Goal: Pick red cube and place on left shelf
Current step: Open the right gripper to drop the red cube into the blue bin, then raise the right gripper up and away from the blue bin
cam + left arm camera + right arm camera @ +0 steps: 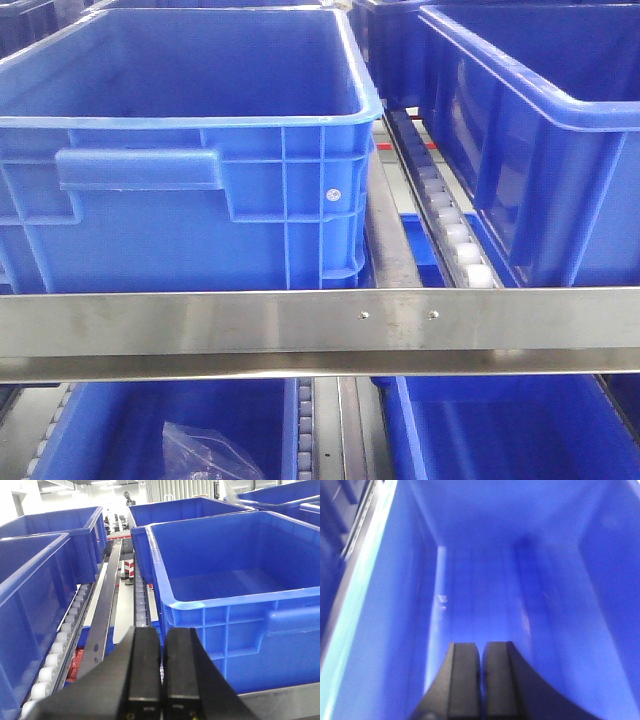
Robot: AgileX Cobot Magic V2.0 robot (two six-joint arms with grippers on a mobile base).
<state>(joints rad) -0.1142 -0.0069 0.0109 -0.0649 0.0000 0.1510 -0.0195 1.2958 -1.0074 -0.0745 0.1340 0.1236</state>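
Bins of blue plastic fill the rack in front of me. The steel rail (320, 330) across the front view is my landmark. Just above and behind it stands a large blue bin (190, 150), which takes the left and middle of the view, and to the right of that bin, also above the rail, stands a second blue bin (540, 150). Between these two runs a roller track (450, 225) with white wheels. Below the rail, lower bins (130, 430) are visible, and the one on the left holds a crumpled clear plastic bag (205, 455).

The left gripper (161, 675) hangs in front of the rack, near the corner of a blue bin (235, 595); its two black fingers are pressed together with only a thin line between them, and nothing is between them. The right gripper (481, 680) is low inside a blue bin interior (485, 570), fingers also closed together and holding nothing.

The red cube I cannot find in any view. Something red (75, 662) shows under the rollers in the left wrist view, but I cannot tell what it is.
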